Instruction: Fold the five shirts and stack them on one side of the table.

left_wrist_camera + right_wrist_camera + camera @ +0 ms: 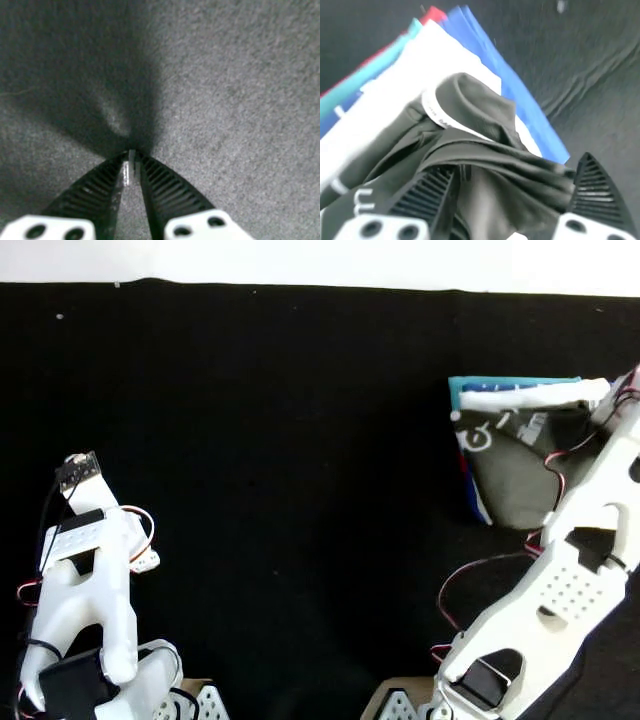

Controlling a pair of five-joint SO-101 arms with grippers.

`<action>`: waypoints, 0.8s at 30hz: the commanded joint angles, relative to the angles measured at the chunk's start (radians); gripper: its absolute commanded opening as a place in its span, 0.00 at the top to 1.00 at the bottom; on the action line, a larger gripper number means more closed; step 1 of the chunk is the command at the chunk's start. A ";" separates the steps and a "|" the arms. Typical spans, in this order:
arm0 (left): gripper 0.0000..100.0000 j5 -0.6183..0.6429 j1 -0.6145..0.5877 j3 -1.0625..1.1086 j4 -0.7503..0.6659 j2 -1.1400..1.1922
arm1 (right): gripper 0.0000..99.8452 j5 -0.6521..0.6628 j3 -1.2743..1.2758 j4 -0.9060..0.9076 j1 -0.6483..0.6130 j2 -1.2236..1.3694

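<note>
High view: grey shirt (517, 478) tops shirt stack (520, 395).

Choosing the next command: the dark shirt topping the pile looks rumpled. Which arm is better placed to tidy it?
Right, probably: the right hand is open over the dark shirt on the stack, while the left hand is shut over bare table, across from it.

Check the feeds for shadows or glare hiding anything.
Left wrist view: the shut left tool throws a dark shadow on the table. High view: white band along the far edge, no glare on the shirt stack. Right wrist view: soft fold shadows on the grey shirt.
</note>
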 commanded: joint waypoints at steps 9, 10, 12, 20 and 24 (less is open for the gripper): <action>0.99 0.002 -0.007 0.001 -0.040 -0.002 | 0.68 -0.235 -0.010 0.050 0.036 -0.074; 0.99 0.002 -0.007 0.001 -0.040 -0.002 | 0.68 -0.224 -0.010 0.059 0.031 -0.096; 0.99 0.002 -0.007 0.001 -0.040 -0.002 | 0.68 -0.198 -0.010 0.074 0.024 -0.136; 0.99 0.002 -0.007 0.001 -0.040 -0.002 | 0.68 -0.192 -0.004 0.099 0.030 -0.208; 0.99 0.002 -0.007 0.001 -0.040 -0.002 | 0.68 -0.192 -0.002 0.179 0.019 -0.208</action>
